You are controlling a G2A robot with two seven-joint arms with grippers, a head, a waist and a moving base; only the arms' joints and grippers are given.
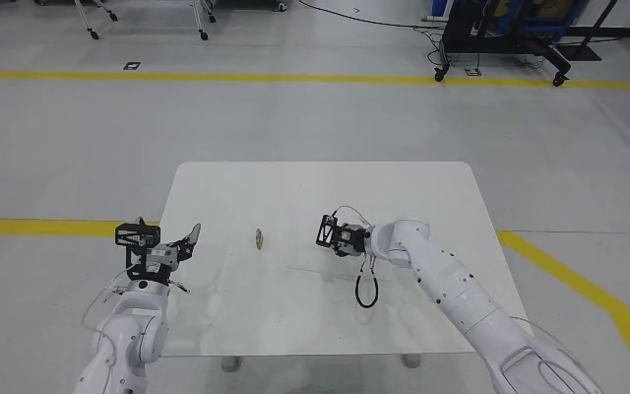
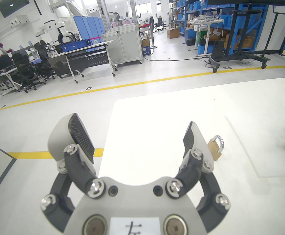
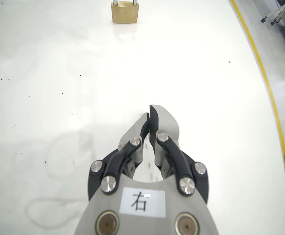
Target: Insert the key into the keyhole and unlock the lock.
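Observation:
A brass padlock (image 1: 258,238) with a silver shackle lies on the white table (image 1: 315,197), left of its middle. My left gripper (image 1: 169,233) hovers over the table's left edge, its fingers wide open and empty; in the left wrist view (image 2: 132,124) the padlock (image 2: 215,148) lies just beyond one fingertip. To the padlock's right, my right gripper (image 1: 322,232) sits low over the table and points at it. In the right wrist view its fingers (image 3: 148,113) are pressed together, and the padlock (image 3: 124,13) lies straight ahead. No key can be made out between the pads.
A black cable loop (image 1: 366,286) hangs off the right forearm above the table. A thin pale sheet (image 2: 256,144) lies flat on the tabletop beside the padlock. Yellow floor lines (image 1: 59,227) run past the table's sides.

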